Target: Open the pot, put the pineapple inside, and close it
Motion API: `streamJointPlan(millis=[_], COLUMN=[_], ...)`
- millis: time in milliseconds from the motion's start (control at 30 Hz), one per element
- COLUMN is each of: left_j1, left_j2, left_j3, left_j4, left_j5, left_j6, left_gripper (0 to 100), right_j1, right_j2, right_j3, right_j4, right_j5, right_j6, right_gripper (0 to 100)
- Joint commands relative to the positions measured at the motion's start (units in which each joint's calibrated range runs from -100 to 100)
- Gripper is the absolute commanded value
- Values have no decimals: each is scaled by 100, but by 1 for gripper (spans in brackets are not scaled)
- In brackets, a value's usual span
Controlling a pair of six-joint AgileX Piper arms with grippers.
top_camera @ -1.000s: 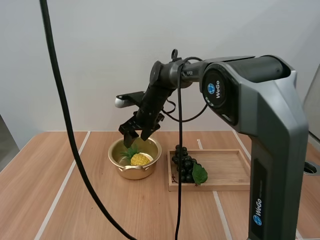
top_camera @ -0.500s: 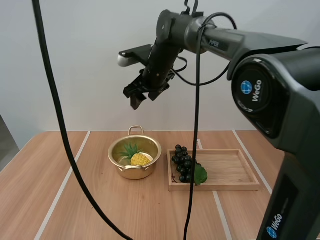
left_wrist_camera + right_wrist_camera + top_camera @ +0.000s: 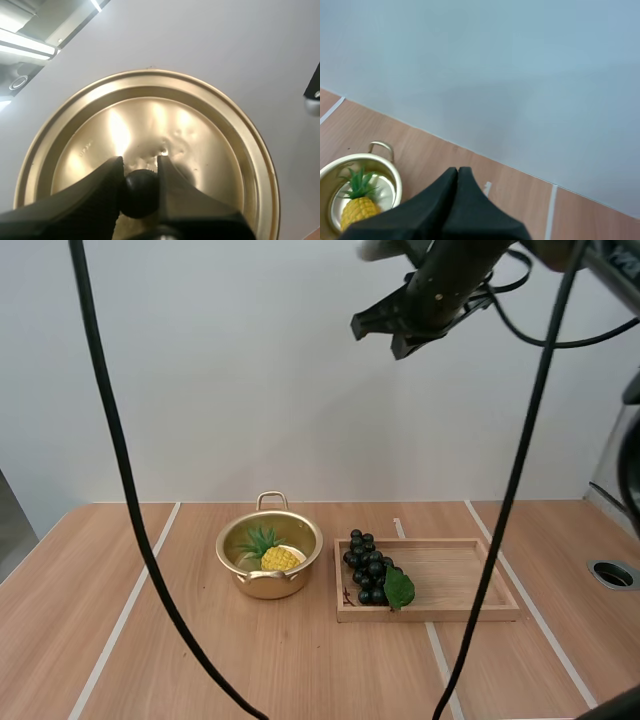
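Our left gripper (image 3: 140,167) has its two black fingers (image 3: 100,187) closed on the round black knob (image 3: 140,192) of the pot's lid (image 3: 150,120). The ribbed inner faces press the knob from both sides. The lid is a round disc of gold-coloured metal, shiny and slightly dimpled near the knob, with a stepped rim running around it. We see it from the left wrist view, held up against a plain pale wall.

Our right gripper (image 3: 457,175) has its fingers pressed together into one dark matte wedge, with nothing between them. In the high view this gripper hangs far above the table (image 3: 200,660).

Below it, the right wrist view takes in the open pot (image 3: 255,585). The pot is a shallow gold metal bowl with a small loop handle (image 3: 270,499) on its far side. The pineapple (image 3: 279,559) lies inside the pot, its yellow body bumpy and its spiky green crown pointing toward the pot's far-left wall.

The high view adds what lies to the right. A flat rectangular wooden tray (image 3: 450,575) with a low rim sits just beside the pot, apart from it. A bunch of grapes (image 3: 367,568), dark and glossy, rests at the tray's left edge, and a green leaf (image 3: 400,588) lies by the tray's near edge. The table is pale wood with thin white lines running from its near edge to its far edge.
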Motion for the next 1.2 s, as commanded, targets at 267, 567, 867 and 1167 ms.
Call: streamJointPlan(millis=[267, 567, 867, 1167], left_j1=[14, 14, 14, 14], left_j2=[1124, 2442, 2789, 2789], left_j3=[-20, 130, 2063, 3901], left_j4=[-795, -1156, -1156, -1523], left_j5=[2067, 2263, 1922, 62], left_j6=[-297, -421, -166, 458], left_gripper=[0, 0, 0, 0], right_j1=[-595, -595, -648, -666], right_j2=[-1385, -2023, -2062, -2062], right_j3=[924, 2823, 3976, 4770], right_j4=[-50, -185, -501, -526], right_j5=[-248, -1436, -2613, -3550], right_j6=[90, 120, 408, 415], right_gripper=[0, 0, 0, 0])
